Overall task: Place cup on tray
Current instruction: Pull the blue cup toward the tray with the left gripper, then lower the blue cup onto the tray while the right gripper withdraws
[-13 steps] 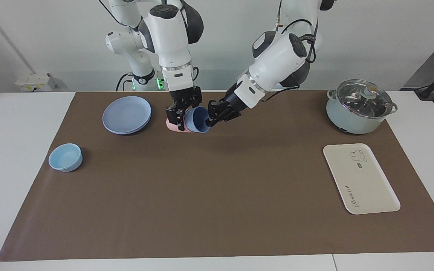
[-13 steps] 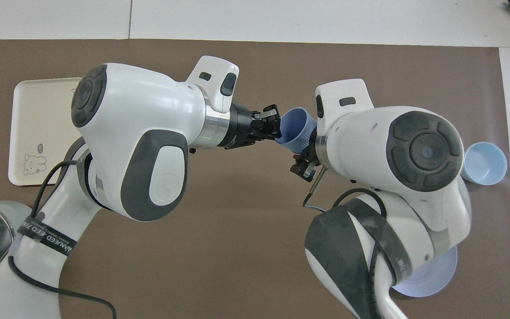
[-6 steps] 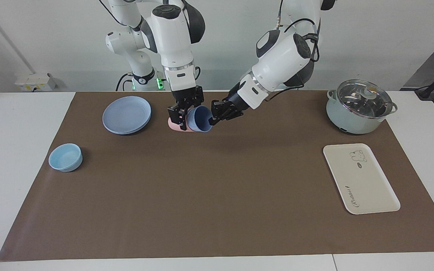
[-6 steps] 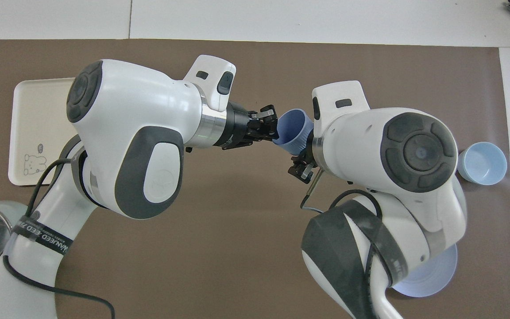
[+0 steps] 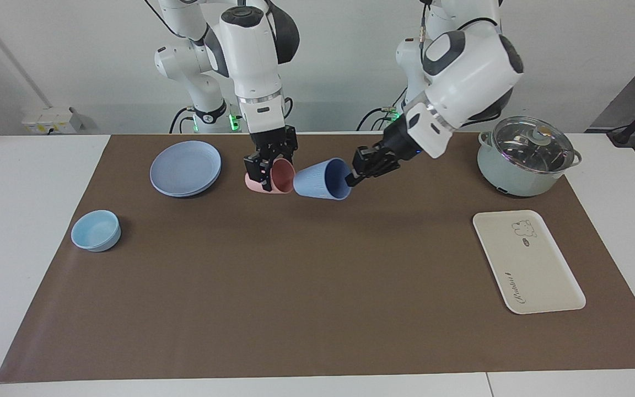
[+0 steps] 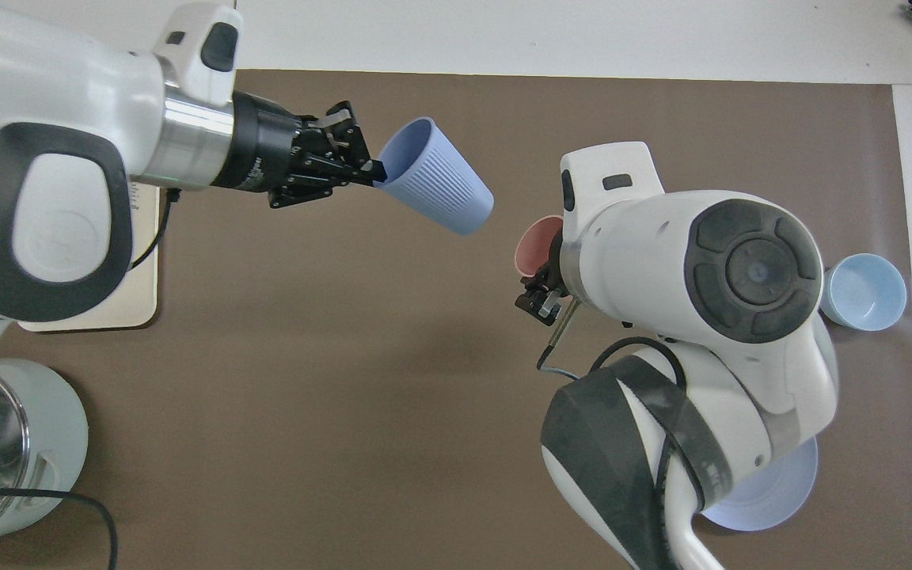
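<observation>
Across the facing view we list: a small light-blue bowl (image 5: 96, 230), round and smooth, toward the right arm's end of the brown paper table cover (image 5: 317, 309). A round blue plate (image 5: 186, 167), shallow, lies nearer the robots. The right gripper (image 5: 267, 165) is clamped on the rim of a salmon-pink cup (image 5: 273, 178), which is held tilted in the air with its mouth toward the left arm's end. Just beside it hangs the cup (image 5: 323, 180), a periwinkle tapered tumbler held sideways in the air over the cover; the left gripper (image 5: 357, 171) is closed on its rim. A pale-green pot (image 5: 524, 160) with a glass lid stands at the left arm's end, and the tray (image 5: 527, 262), cream, rounded corners, bear drawing and script, lies empty farther from the robots than the pot.

The overhead view alone shows us fine vertical ribbing on the cup's (image 6: 434, 187) wall; there the tray (image 6: 143, 285) is mostly hidden under the left arm. The white table carries the cover, with a pale wall rising past the arm bases.
</observation>
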### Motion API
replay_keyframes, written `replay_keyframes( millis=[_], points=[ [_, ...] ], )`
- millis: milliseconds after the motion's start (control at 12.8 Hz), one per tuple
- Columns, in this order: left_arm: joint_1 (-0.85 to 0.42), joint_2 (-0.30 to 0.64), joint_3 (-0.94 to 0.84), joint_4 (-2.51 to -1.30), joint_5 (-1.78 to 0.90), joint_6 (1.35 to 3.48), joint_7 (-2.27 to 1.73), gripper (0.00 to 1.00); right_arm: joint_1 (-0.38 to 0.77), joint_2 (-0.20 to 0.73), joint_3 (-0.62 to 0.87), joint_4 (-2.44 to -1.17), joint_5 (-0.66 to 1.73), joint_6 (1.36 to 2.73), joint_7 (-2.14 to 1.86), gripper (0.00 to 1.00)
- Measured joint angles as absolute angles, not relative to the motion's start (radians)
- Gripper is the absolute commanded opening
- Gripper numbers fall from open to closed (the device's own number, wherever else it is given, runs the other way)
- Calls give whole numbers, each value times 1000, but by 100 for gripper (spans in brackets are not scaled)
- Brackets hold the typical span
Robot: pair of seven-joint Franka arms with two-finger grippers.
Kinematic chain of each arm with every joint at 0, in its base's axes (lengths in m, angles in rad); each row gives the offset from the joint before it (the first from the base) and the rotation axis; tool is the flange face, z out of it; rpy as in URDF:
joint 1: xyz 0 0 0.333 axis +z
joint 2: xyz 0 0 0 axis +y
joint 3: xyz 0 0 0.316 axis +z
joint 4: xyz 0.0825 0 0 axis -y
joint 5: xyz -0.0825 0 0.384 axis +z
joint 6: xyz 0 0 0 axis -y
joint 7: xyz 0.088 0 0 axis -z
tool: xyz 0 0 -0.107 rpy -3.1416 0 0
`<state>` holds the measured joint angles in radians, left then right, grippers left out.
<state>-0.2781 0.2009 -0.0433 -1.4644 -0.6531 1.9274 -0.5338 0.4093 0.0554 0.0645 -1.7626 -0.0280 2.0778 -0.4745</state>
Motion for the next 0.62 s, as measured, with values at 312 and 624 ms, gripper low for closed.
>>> replay_keyframes(
  millis=[312,624],
  points=[
    [-117,161,-39,-1428,-404,1779,-510,0,349,64,62,-1768,-15,2163,-473,0],
    [-24,152,-36,-1427,-193,1777,-493,0,264,84,60,-1800,97,2319,-477,0]
  ],
)
